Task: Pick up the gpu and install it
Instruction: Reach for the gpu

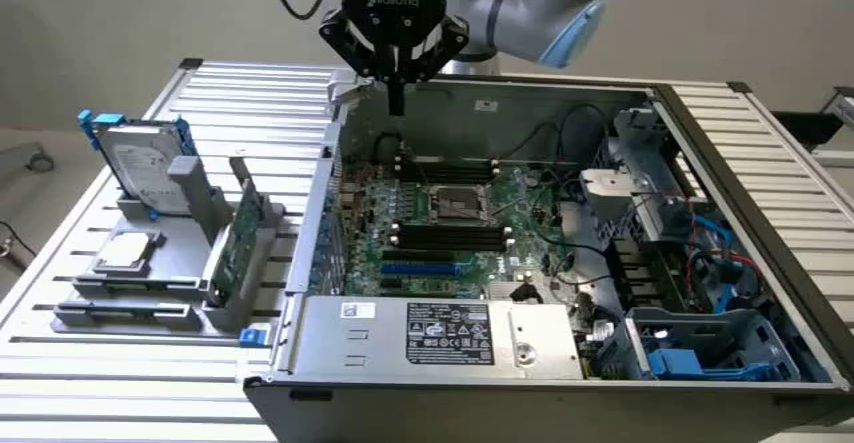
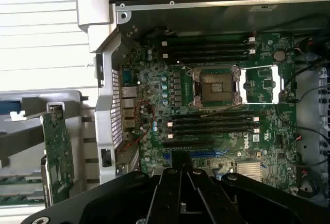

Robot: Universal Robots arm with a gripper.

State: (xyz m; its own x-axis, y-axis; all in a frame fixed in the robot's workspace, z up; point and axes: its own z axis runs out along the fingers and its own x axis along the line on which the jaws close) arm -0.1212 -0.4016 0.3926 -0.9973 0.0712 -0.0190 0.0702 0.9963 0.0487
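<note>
Quick rundown: the gripper [image 1: 395, 101] is closed w/ nothing in it, fingers pinched together and pointing straight down. It hangs over the back edge of the open pc case [image 1: 534, 113], above the mobo [image 1: 441, 248], and isn't touching anything afaict. On the wrist cam the gripper [image 2: 181, 164] sits over the expansion slot end of the mobo [image 2: 154, 100], w/ the open cpu socket [image 2: 216, 87] near the middle of the board.

The gpu [image 1: 242, 238] is outside the case, on the exterior view's left. It's standing on its edge in a gray holder [image 1: 134, 288] on the slatted table [image 1: 254, 93]. Wrist cam shows the green board face of the gpu [image 2: 56, 152], upright, just beside the case's side wall and well apart from the gripper.

Same holder has the hdd [image 1: 138, 168] in its blue frame, also standing up, and a small square silver cpu chip [image 1: 124, 251] lying flat in front of it. The psu [image 1: 447, 333] w/ its label sits at the near end of the case.
</note>
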